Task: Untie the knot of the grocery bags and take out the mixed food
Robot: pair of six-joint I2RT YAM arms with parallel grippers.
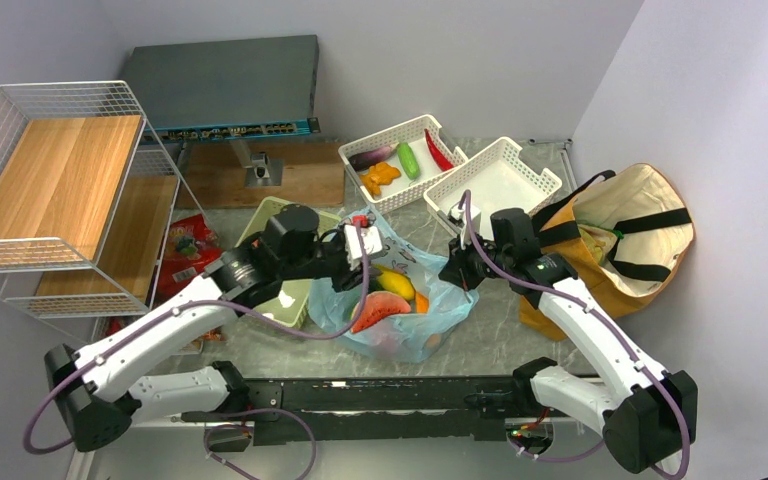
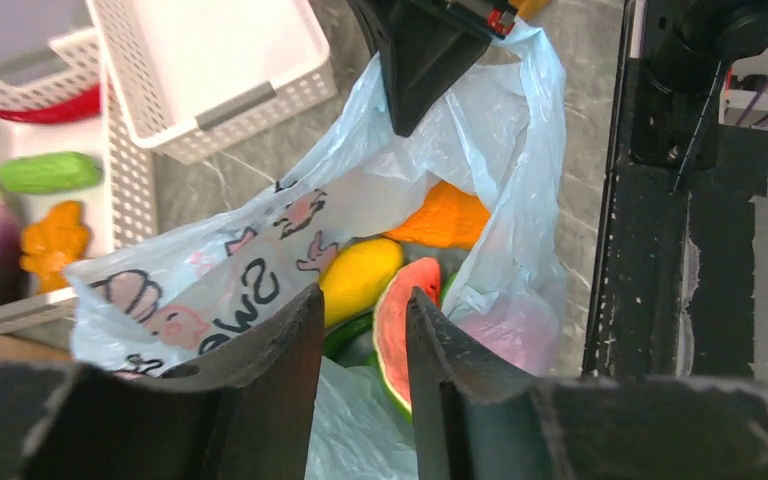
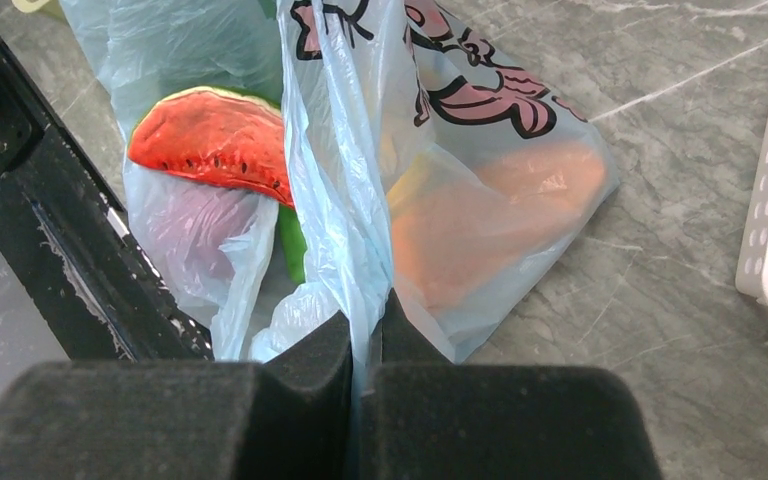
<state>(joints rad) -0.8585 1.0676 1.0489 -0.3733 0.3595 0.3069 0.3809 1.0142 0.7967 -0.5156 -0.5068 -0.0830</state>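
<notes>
Our right gripper (image 3: 365,325) is clamped on the wall of the thin light-blue plastic bag (image 3: 340,180); our left gripper (image 2: 362,325) hangs slightly parted, empty, over the red watermelon slice (image 2: 397,320).

Bright, even light; soft shadows; sheen on blue bag (image 2: 500,130); left tool (image 2: 363,325) blurred up close.
</notes>
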